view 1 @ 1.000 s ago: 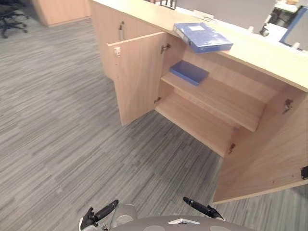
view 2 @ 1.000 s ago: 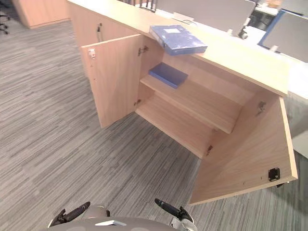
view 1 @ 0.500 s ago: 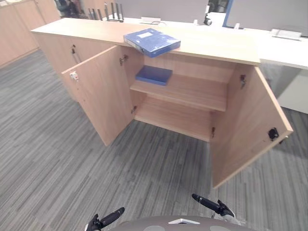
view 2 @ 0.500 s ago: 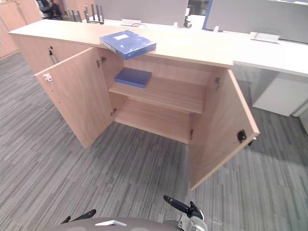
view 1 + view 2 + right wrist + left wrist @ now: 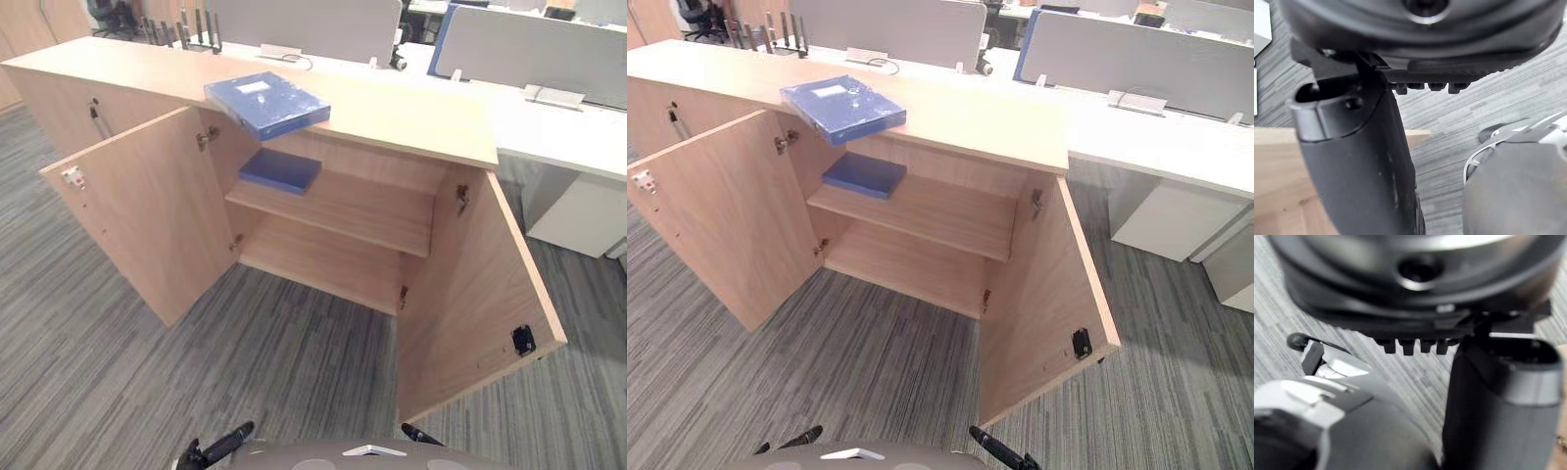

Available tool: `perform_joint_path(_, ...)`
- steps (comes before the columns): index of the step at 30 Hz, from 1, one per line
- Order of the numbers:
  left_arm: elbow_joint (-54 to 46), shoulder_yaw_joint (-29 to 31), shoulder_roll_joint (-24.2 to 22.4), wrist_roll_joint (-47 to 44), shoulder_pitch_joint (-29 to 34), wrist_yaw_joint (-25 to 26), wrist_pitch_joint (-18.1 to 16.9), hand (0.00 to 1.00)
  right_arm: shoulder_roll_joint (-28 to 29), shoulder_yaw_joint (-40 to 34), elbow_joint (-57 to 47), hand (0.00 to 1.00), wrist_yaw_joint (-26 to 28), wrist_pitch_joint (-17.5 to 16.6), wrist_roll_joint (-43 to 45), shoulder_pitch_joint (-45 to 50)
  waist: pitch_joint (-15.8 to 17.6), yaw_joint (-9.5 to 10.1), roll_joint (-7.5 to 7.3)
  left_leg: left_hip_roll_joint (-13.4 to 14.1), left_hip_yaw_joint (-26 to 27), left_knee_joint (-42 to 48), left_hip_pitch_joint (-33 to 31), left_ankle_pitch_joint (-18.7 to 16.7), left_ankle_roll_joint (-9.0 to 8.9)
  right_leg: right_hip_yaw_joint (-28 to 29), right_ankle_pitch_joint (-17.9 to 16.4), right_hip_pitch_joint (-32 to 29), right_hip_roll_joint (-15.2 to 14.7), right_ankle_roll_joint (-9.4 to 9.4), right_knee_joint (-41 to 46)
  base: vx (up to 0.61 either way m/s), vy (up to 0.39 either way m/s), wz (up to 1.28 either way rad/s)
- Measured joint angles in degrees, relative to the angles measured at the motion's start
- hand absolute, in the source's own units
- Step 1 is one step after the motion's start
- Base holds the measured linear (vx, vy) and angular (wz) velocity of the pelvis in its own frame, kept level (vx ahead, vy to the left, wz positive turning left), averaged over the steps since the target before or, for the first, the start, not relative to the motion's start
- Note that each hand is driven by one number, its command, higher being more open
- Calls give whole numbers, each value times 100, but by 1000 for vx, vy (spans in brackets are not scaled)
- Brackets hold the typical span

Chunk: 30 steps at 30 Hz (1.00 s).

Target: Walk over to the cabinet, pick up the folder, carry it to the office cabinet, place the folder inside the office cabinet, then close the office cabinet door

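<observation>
Facing the open cabinet [image 5: 147,225], you see the folder [image 5: 266,104] on its counter [image 5: 392,110], with the left hand [image 5: 220,446] and right hand [image 5: 994,450] low, fingers straight.

There are two blue folders, top folder [image 5: 266,104] at eleven o'clock and shelf folder [image 5: 280,169] beneath it, one cabinet [image 5: 411,117], and two open doors, left door [image 5: 137,211] at nine, right door [image 5: 470,294] at four.

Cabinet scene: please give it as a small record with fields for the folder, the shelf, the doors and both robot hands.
folder: blue, lying flat on the cabinet top
upper shelf: thinner blue folder at its left end
left door: swung open
right door: swung open
left robot hand: low in the eye views, holding nothing
right robot hand: low in the eye views, holding nothing
</observation>
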Motion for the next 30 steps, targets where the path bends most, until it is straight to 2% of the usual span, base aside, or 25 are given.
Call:
perform_joint_path(1,-1,-70,28,3,-36,-54,-56,100,2,-105,55,100,-13,-4,-2,-37,-4,41,-36,-113,27,-33,-178,-523,-56,57,4,96,-48,0,-75,220,170,-43)
perform_joint_path(2,-8,-285,105,11,-109,-116,-93,100,-39,-275,303,100,-57,-10,-6,-205,21,102,-106,-437,110,-902,-349,-875,-41,149,-35,172,-222,71,-61,207,181,-49)
perform_joint_path(3,6,-454,141,40,-151,-100,-113,100,-54,-312,375,100,-55,-18,-11,-285,30,101,-81,-661,116,-1848,-431,-816,-35,254,-103,198,-306,176,-12,206,204,-76)
perform_joint_path(4,-4,-530,76,64,-198,-98,-124,100,-36,-201,288,100,-44,-23,-13,-374,111,112,59,-823,117,-3111,-449,-152,111,436,-235,206,-345,329,130,249,274,-83)
perform_joint_path(5,11,-523,43,57,-199,-101,-131,100,-10,-146,251,100,-36,-22,-21,-386,145,151,89,-872,98,-3262,-344,325,153,602,-302,213,-382,391,201,309,225,-88)
perform_joint_path(6,59,-440,150,66,-202,-105,-92,100,146,-45,171,100,-27,-10,-3,-419,102,113,-44,-1096,349,-3513,-153,270,169,783,-294,254,-588,516,189,417,207,-50)
perform_joint_path(7,44,-456,227,106,-263,-88,-140,100,201,107,135,100,11,-27,-27,-378,89,50,-249,-1258,400,-3552,-152,237,250,840,-242,285,-732,586,38,404,125,-15)
perform_joint_path(8,53,-440,249,106,-346,-67,-147,100,237,128,138,100,18,-23,-30,-416,140,67,-286,-1324,419,-3498,-187,193,274,891,-165,328,-785,627,-69,312,114,12)
perform_joint_path(9,62,-437,255,106,-391,-55,-130,100,246,153,143,100,18,-19,-30,-436,155,93,-290,-1343,425,-3475,-199,164,295,902,-86,340,-797,627,-127,245,117,12)
perform_joint_path(11,140,-425,226,103,-371,-40,-80,100,252,152,146,100,10,-24,-51,-466,184,116,-222,-1367,436,-3545,-87,97,364,1004,314,435,-788,615,-354,203,112,-1)
perform_joint_path(14,246,-397,216,87,-266,-20,-10,100,248,147,191,100,32,-30,-229,-483,139,137,-202,-1430,513,-3864,162,83,383,1259,595,468,-879,680,-456,152,105,-23)
perform_joint_path(17,304,-429,258,86,-189,-12,-14,100,226,134,254,100,66,-29,-256,-484,19,149,-258,-1607,715,-4179,309,109,423,1443,657,332,-1032,696,-471,93,100,-32)
perform_joint_path(20,435,-499,292,87,-172,-10,-15,100,177,18,352,100,91,-34,-261,-496,-74,123,-220,-1805,817,-4519,476,181,534,1542,695,120,-1201,746,-229,43,157,-24)
perform_joint_path(21,474,-595,300,91,-155,1,-15,100,105,22,353,100,94,-38,-263,-497,-106,100,-148,-1870,822,-4735,594,201,573,1580,695,-113,-1245,746,216,17,173,-22)
perform_joint_path(22,515,-665,267,96,-132,2,-13,100,4,23,347,100,96,-40,-265,-496,-99,113,-45,-1939,773,-4996,807,153,599,1741,701,-540,-1284,741,1085,18,167,-26)
perform_joint_path(23,514,-691,266,97,-128,2,-13,100,-30,24,345,100,98,-34,-265,-491,-97,102,-8,-1993,683,-5103,908,146,611,1809,717,-771,-1325,722,1621,28,156,-19)
perform_joint_path(24,514,-748,280,100,-90,1,-10,100,-54,-27,269,100,98,-23,-234,-489,-35,57,-8,-2129,658,-5183,1105,123,654,1899,843,-1227,-1480,602,2734,33,99,5)
perform_joint_path(25,516,-820,345,110,-68,9,-4,100,-32,12,187,100,92,-31,-248,-486,6,-39,-87,-2232,632,-5200,1267,99,707,1961,1059,-1510,-1606,485,3454,80,107,27)
perform_joint_path(26,512,-839,380,116,-43,9,-2,100,-16,43,112,100,96,-33,-247,-474,42,-114,-135,-2305,552,-5198,1465,66,772,1965,1245,-1685,-1695,445,4061,121,78,31)
perform_joint_path(27,502,-839,378,118,-33,9,-3,100,-15,50,91,100,96,-38,-245,-466,40,-130,-133,-2305,520,-5199,1555,46,790,1933,1179,-1765,-1687,410,4279,164,65,40)
perform_joint_path(28,461,-843,367,138,-28,7,-4,100,-13,126,4,100,79,-53,-246,-453,40,-160,-128,-2275,455,-5224,1695,27,803,1655,709,-1992,-1673,351,4515,144,25,30)
perform_joint_path(29,432,-844,361,164,-26,7,-6,100,-14,186,-4,100,72,-65,-246,-450,44,-168,-123,-2253,435,-5224,1718,43,827,1518,531,-2039,-1649,398,4405,148,-32,34)
perform_joint_path(30,394,-840,335,166,-28,20,-6,100,-19,254,-5,100,67,-101,-242,-451,67,-195,-98,-2180,388,-5211,1769,41,813,1252,257,-2016,-1544,436,3865,159,-89,23)
